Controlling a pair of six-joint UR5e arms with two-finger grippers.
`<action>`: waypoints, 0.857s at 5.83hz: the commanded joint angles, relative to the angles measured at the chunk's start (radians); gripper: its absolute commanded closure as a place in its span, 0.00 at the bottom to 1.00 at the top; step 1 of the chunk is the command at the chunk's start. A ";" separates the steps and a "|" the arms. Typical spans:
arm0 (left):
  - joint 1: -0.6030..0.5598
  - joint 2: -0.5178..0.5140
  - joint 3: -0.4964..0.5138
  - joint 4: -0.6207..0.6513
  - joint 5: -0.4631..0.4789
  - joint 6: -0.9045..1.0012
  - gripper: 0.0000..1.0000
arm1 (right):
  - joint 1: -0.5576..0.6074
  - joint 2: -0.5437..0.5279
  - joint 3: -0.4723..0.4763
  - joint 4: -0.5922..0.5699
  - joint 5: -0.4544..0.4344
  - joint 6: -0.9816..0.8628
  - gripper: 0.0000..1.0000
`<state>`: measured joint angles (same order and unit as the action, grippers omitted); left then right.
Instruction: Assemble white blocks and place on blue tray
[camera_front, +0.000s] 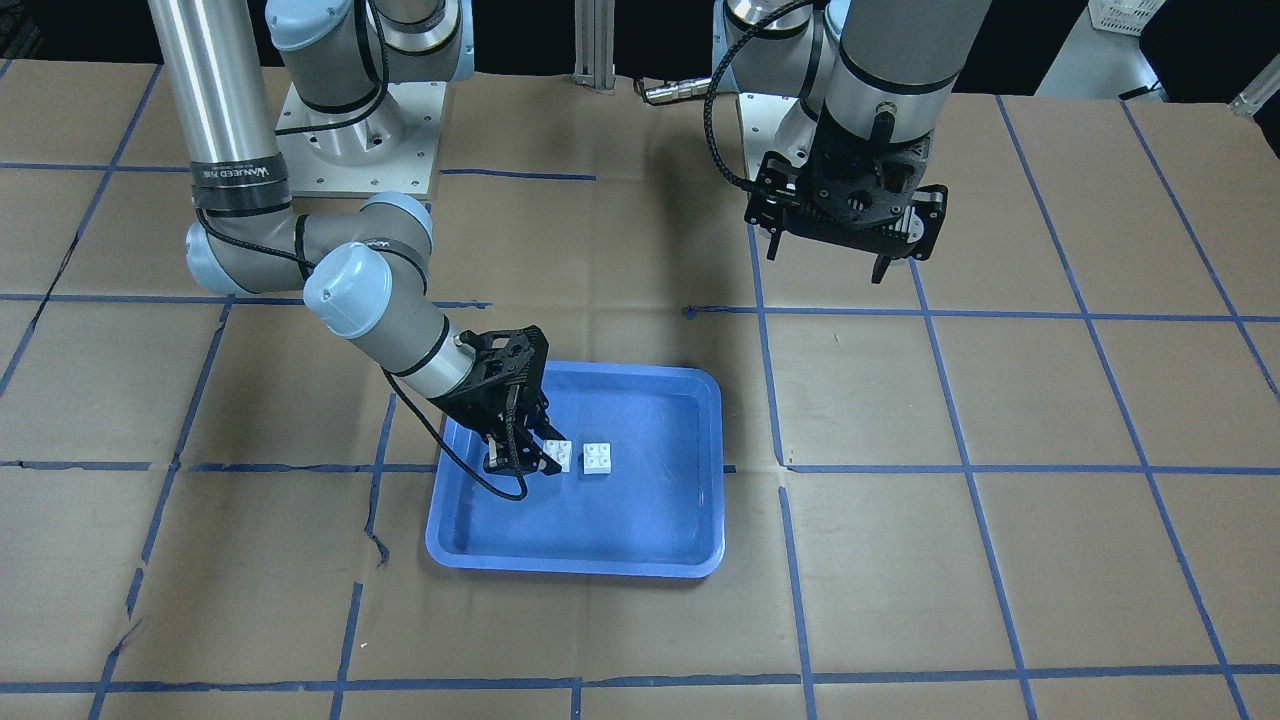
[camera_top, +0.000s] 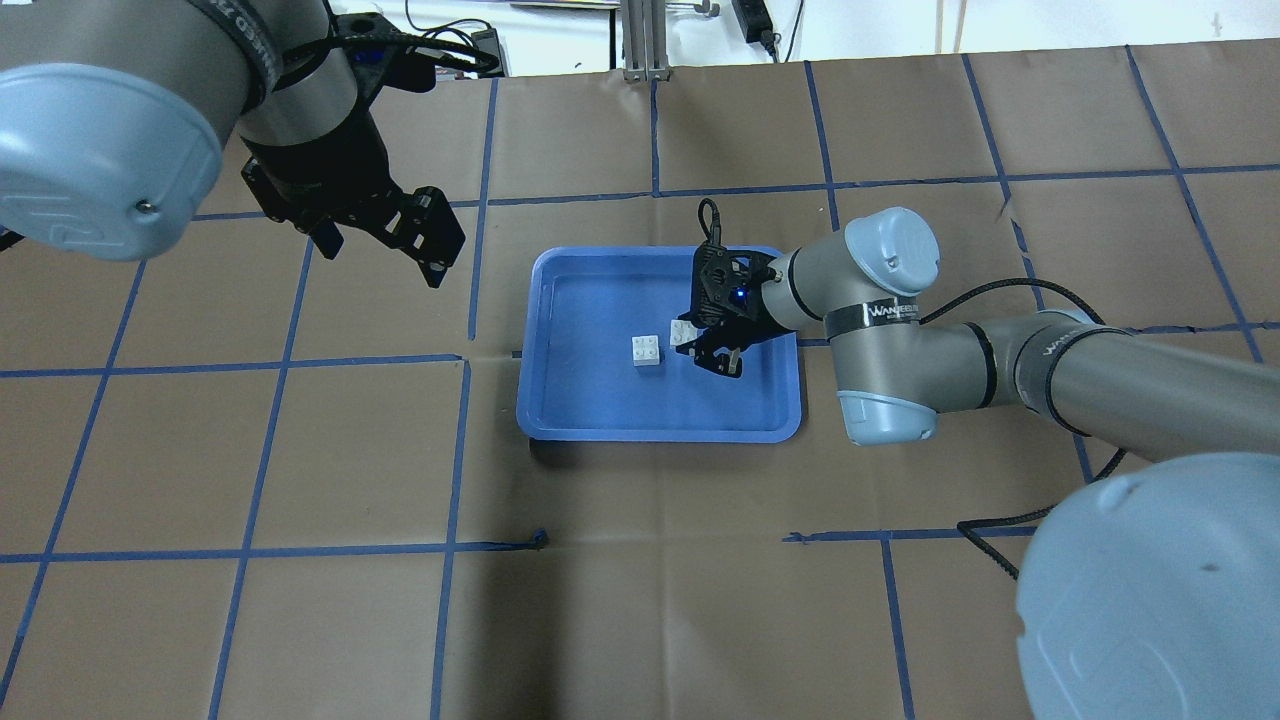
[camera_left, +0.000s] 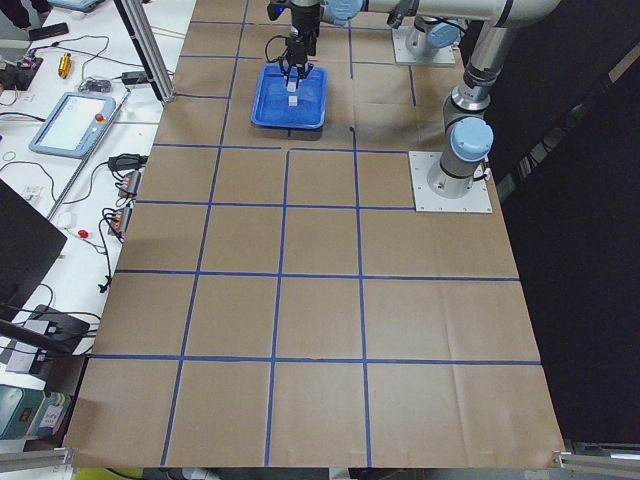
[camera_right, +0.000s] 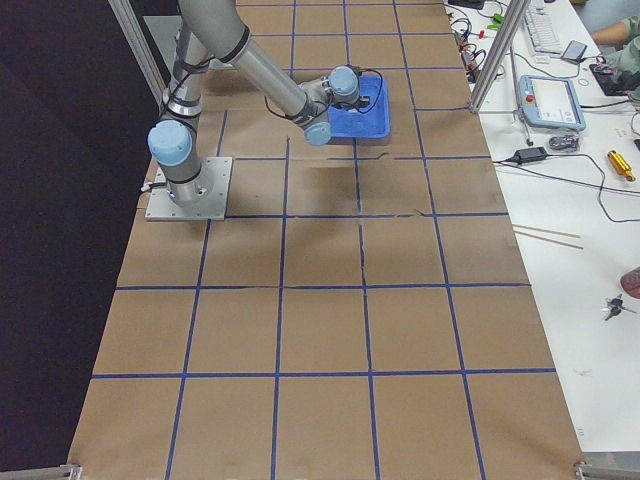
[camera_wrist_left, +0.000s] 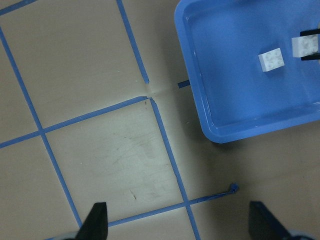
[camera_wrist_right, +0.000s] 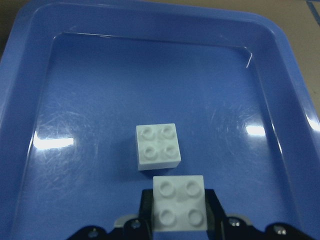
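The blue tray (camera_front: 690, 400) lies mid-table. One white block (camera_front: 598, 458) sits loose on its floor, studs up. My right gripper (camera_front: 520, 455) reaches into the tray and is shut on the other white block (camera_front: 557, 455), also studs up. In the right wrist view the held block (camera_wrist_right: 178, 202) sits between the fingers, right beside the loose block (camera_wrist_right: 158, 146) and not stacked on it. I cannot tell whether the two touch. My left gripper (camera_front: 826, 262) hangs open and empty above the table, well away from the tray (camera_wrist_left: 235, 100).
The table is covered in brown paper with a blue tape grid (camera_front: 930, 315). The two arm bases (camera_front: 360, 140) stand at the robot's edge. Beside the table's far edge are a teach pendant (camera_left: 70, 120) and cables.
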<state>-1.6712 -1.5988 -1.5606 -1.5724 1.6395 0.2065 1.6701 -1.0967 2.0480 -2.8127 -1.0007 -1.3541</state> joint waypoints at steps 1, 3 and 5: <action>0.001 0.002 -0.001 0.000 0.000 0.001 0.01 | 0.002 0.024 0.001 -0.007 0.034 -0.008 0.90; 0.002 0.005 0.001 0.000 -0.001 0.001 0.01 | 0.005 0.026 0.000 -0.004 0.036 -0.005 0.90; 0.004 0.005 0.001 0.000 -0.001 0.002 0.01 | 0.005 0.035 0.000 -0.007 0.034 0.053 0.90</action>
<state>-1.6679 -1.5941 -1.5594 -1.5723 1.6383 0.2083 1.6750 -1.0644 2.0480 -2.8173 -0.9647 -1.3313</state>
